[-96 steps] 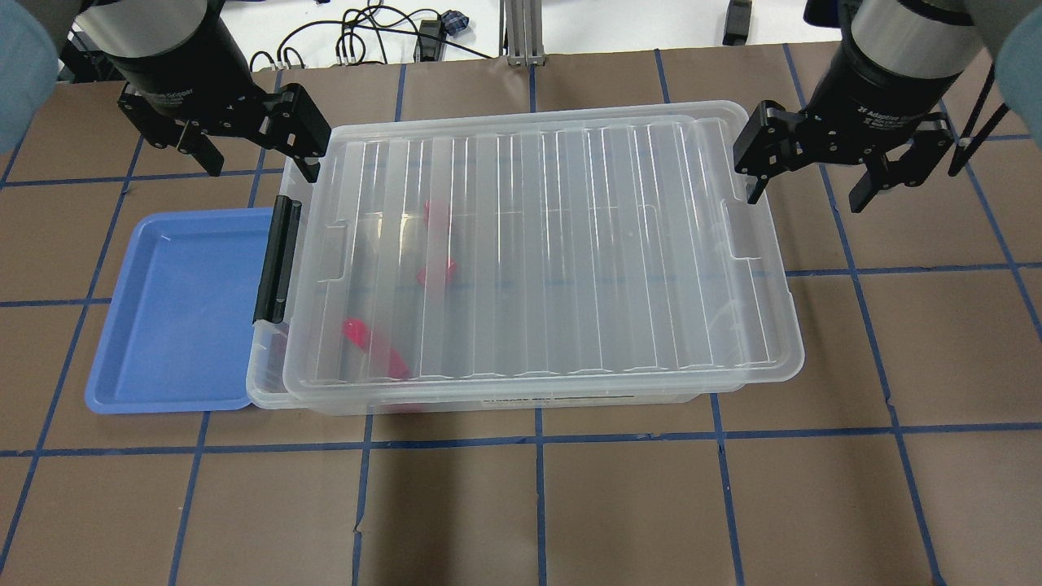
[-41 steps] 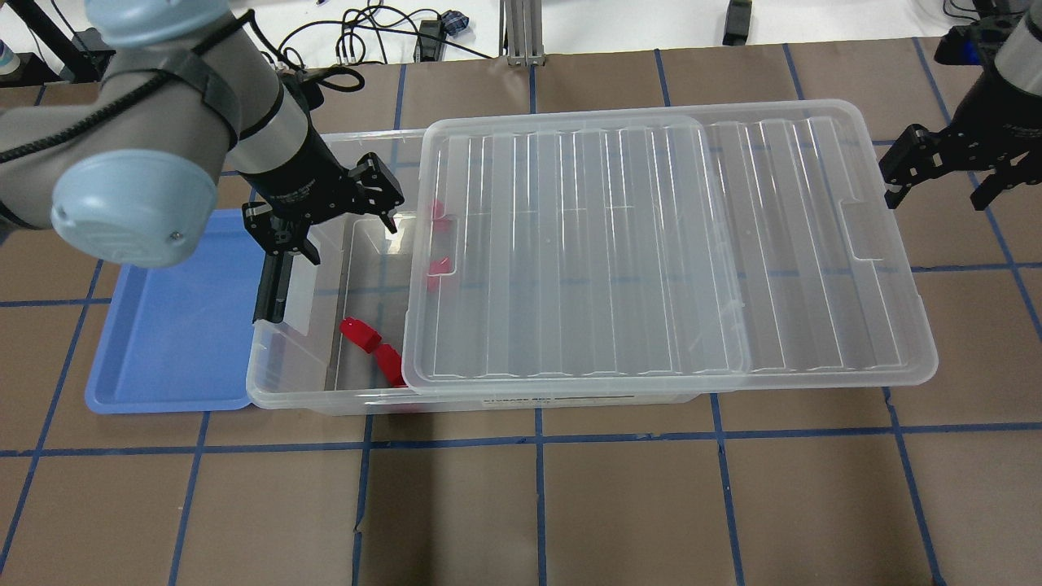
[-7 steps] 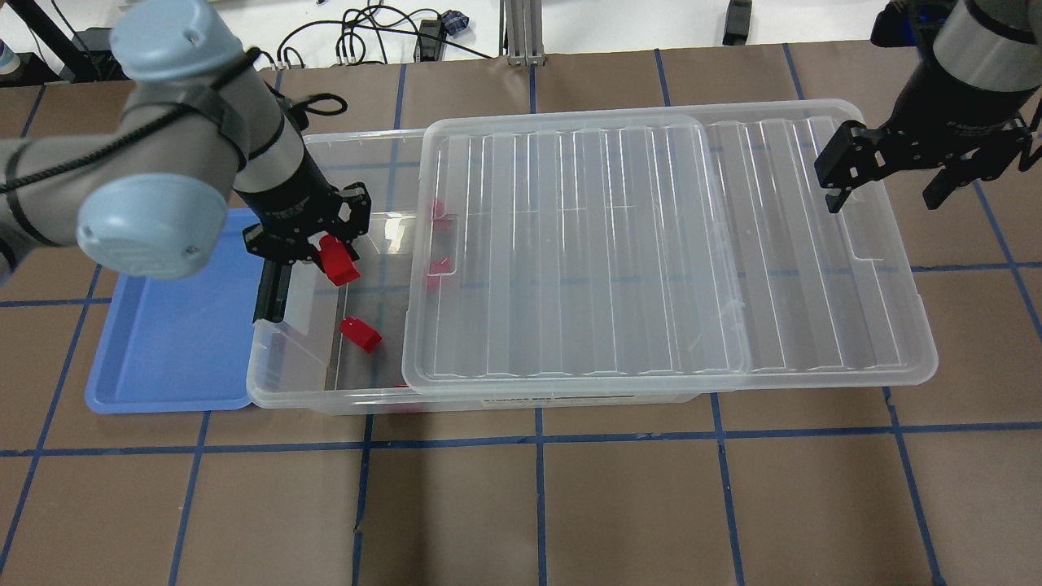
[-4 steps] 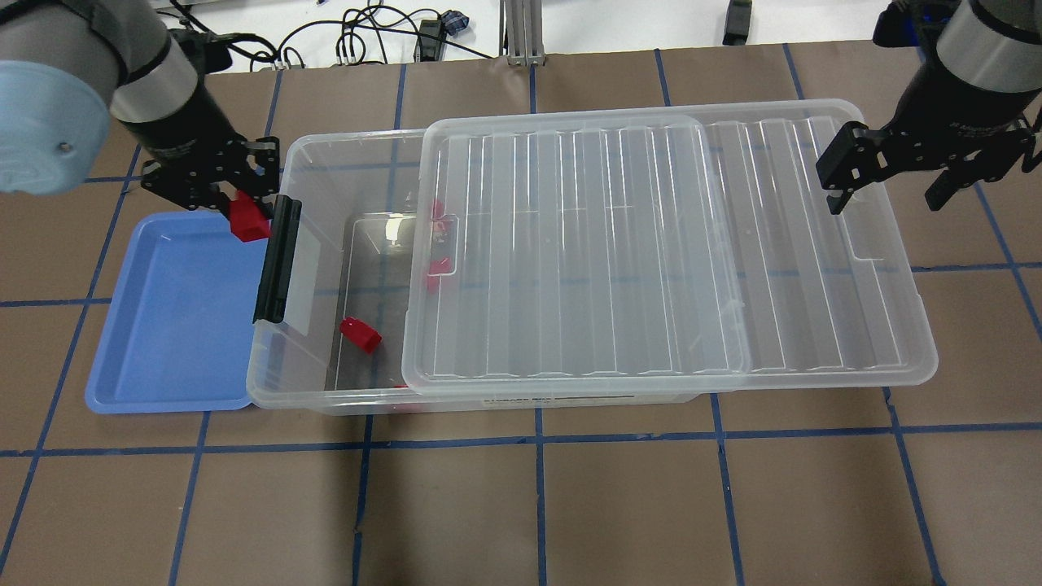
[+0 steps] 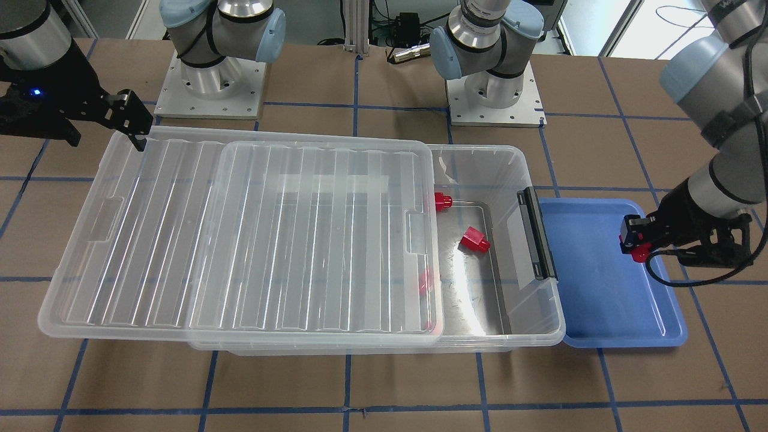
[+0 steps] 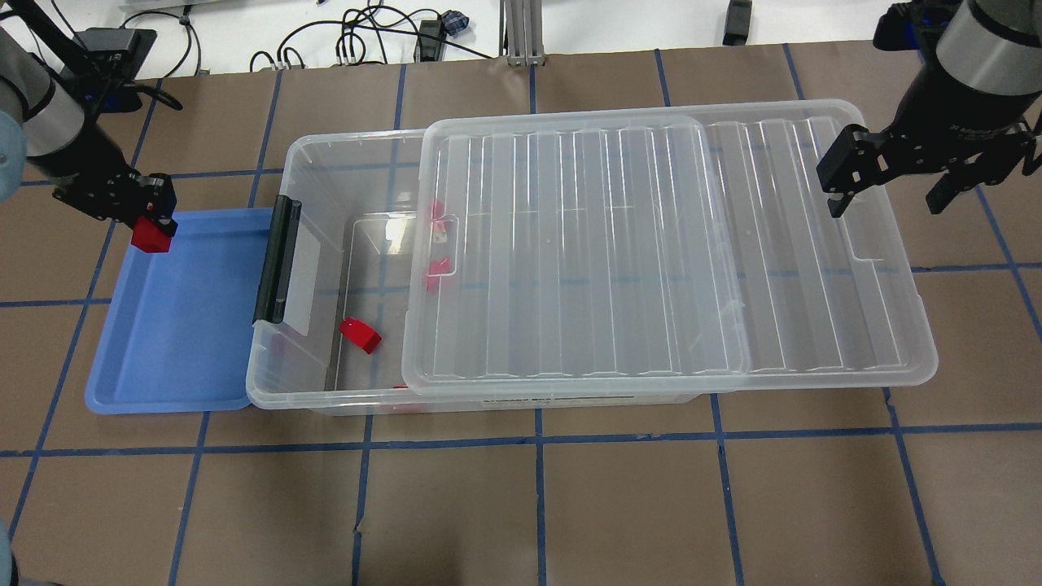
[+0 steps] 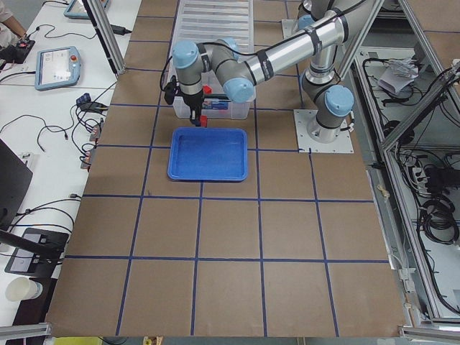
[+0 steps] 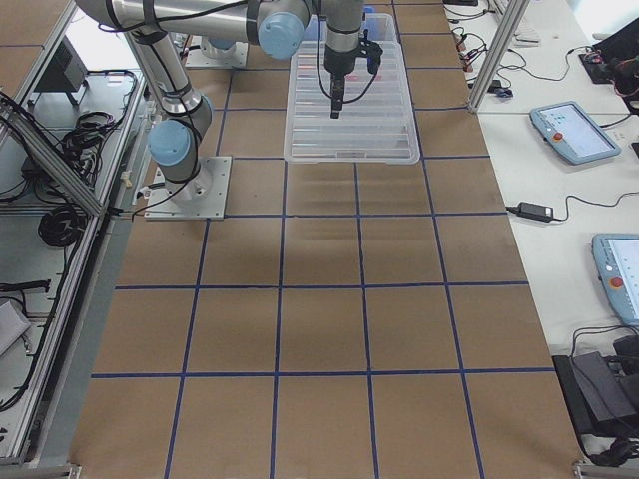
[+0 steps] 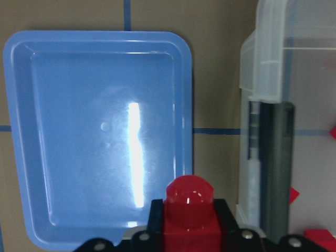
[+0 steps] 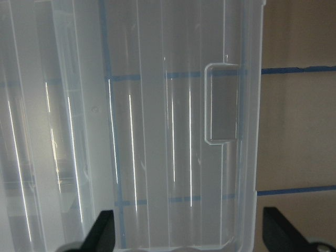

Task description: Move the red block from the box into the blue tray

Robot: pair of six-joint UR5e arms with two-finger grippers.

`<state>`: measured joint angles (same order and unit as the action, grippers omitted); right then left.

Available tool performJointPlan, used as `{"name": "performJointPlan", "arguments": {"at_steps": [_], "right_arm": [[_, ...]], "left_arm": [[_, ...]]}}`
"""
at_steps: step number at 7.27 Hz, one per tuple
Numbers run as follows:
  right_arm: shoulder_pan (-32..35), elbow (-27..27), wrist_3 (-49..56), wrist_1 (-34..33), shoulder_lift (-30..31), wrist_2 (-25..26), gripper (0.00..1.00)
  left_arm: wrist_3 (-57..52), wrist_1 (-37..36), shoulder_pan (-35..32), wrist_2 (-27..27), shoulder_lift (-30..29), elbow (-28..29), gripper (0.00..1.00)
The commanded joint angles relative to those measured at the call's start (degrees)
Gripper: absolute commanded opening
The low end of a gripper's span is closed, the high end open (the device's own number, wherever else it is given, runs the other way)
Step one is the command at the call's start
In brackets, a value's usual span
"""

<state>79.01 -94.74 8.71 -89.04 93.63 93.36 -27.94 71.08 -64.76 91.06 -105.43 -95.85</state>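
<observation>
L fingers (image 6: 165, 198) grip 1 red block (image 6: 152, 234) over blue tray (image 6: 187, 325) corner.

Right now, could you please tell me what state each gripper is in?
Left gripper: shut on a red block, over the blue tray edge.
Right gripper: open, holding nothing, above the lid.
</observation>
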Motion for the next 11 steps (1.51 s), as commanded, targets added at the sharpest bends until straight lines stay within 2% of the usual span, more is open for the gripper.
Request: {"name": "performJointPlan", "arguments": {"at_steps": [1, 5, 6, 7, 8, 9, 11], "right_arm": [[0.00, -0.01, -0.01, -0.08, -0.03, 0.07, 1.00], [0.00, -0.01, -0.01, -0.08, -0.03, 0.25, 1.00], [0.09, -0.01, -0.01, -0.08, -0.03, -0.19, 1.00], [0.00, -0.01, -0.01, -0.08, -0.03, 0.07, 1.00], [0.00, -0.09, -0.01, -0.08, -0.12, -0.10, 1.00], [0.00, -0.01, -0.01, -0.08, 0.06, -0.19, 1.00], [0.17, 0.17, -0.53, 0.01, 0.50, -0.28, 1.00]], "left_arm": [[-3.97, -13.27, 3.67, 0.08, -6.17, -6.51, 0.00], [-3.70, -14.74, 4.03, 0.08, -8.65, -9.43, 0.00], [-3.62, -14.65, 3.94, 0.25, -8.66, -9.44, 0.07], [-2.75, -14.65, 3.94, 0.08, -8.66, -9.36, 0.70], [-2.65, -14.22, 3.94, 0.17, -7.70, -8.57, 1.00], [-1.69, -13.17, 3.60, 0.69, -6.21, -7.69, 1.00], [3.73, -1.02, 1.67, -0.18, 0.01, -2.10, 1.00]]}}
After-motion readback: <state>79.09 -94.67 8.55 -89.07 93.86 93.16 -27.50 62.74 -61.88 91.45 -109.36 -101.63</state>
